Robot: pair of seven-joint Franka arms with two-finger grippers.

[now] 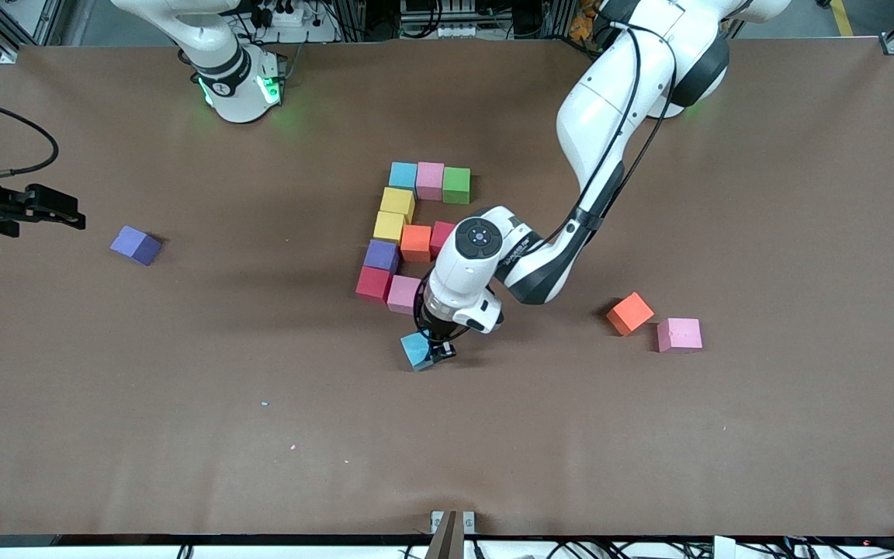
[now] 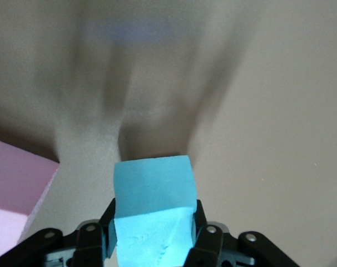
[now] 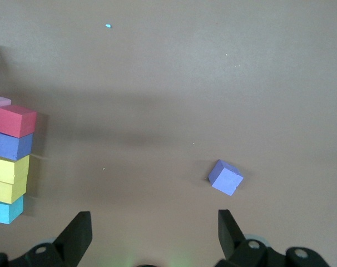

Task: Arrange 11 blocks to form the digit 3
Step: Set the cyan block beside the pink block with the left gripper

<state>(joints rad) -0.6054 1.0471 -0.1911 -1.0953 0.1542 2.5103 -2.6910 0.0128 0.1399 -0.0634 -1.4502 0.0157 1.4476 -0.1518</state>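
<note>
My left gripper (image 1: 433,353) is shut on a light blue block (image 1: 416,349), low over the mat just nearer the camera than the block figure. In the left wrist view both fingers (image 2: 201,222) press that block's (image 2: 152,189) sides. The figure has a far row of light blue (image 1: 403,175), pink (image 1: 430,180) and green (image 1: 456,185) blocks. Two yellow blocks (image 1: 397,202), orange (image 1: 416,242), red (image 1: 441,235), purple (image 1: 382,255), red (image 1: 373,283) and pink (image 1: 403,294) follow toward the camera. My right gripper (image 1: 67,213) waits open at the right arm's end of the table, its fingers (image 3: 77,236) wide apart.
A loose purple block (image 1: 136,245) lies near the right gripper and shows in the right wrist view (image 3: 225,177). Loose orange (image 1: 630,313) and pink (image 1: 679,335) blocks lie toward the left arm's end. The left arm's wrist hangs over part of the figure.
</note>
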